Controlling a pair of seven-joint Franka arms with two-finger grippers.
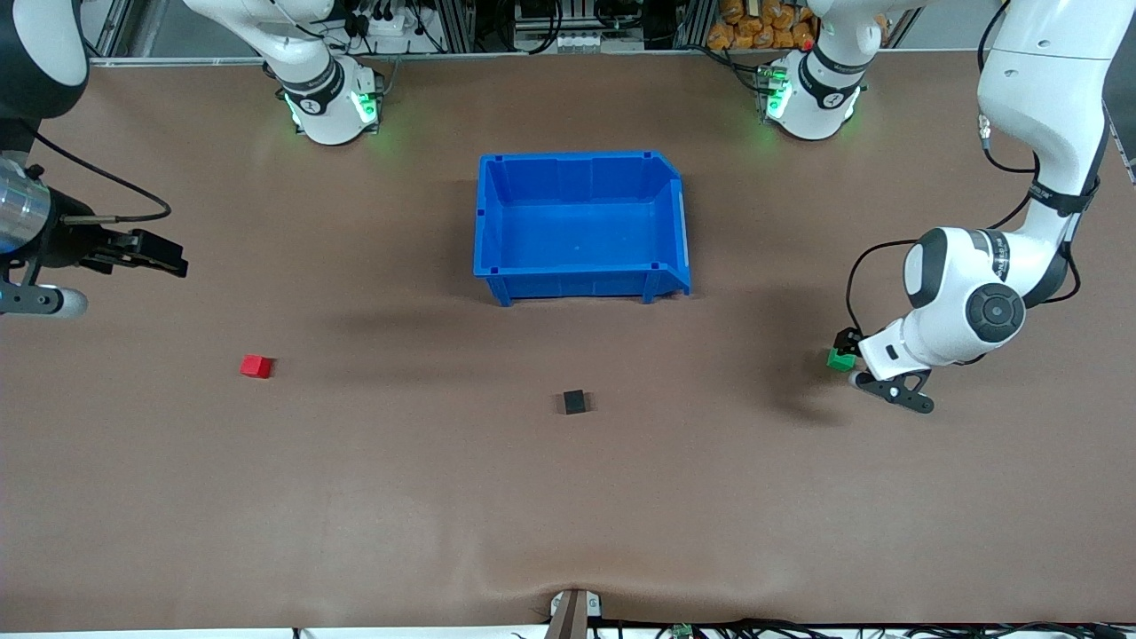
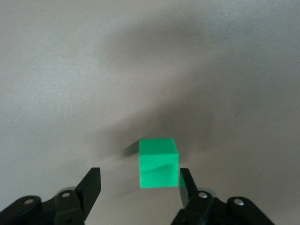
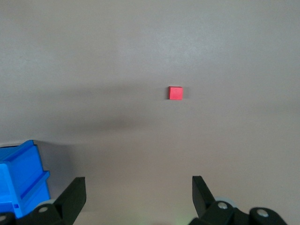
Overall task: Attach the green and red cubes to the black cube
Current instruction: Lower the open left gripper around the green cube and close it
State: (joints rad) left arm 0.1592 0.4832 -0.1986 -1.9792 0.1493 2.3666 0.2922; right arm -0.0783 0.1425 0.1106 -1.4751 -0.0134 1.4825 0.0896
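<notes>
Brown table (image 1: 444,497), green cube (image 2: 158,163) between left gripper (image 2: 139,183) fingers

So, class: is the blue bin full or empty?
Empty. The front view looks straight down into the bin and shows only its bare blue floor; the three cubes all lie outside it on the table.

This is a robotics lab. Two white arm bases (image 1: 333,102) with glowing green status lights are bolted along the far edge of a wide table (image 1: 568,497) covered in plain brown matting. Above that edge run aluminium frame rails (image 1: 461,22), bundled black cables and power strips (image 1: 382,22). The only props are a blue plastic storage bin (image 1: 581,226) and small test cubes, not household or shop goods.
</notes>
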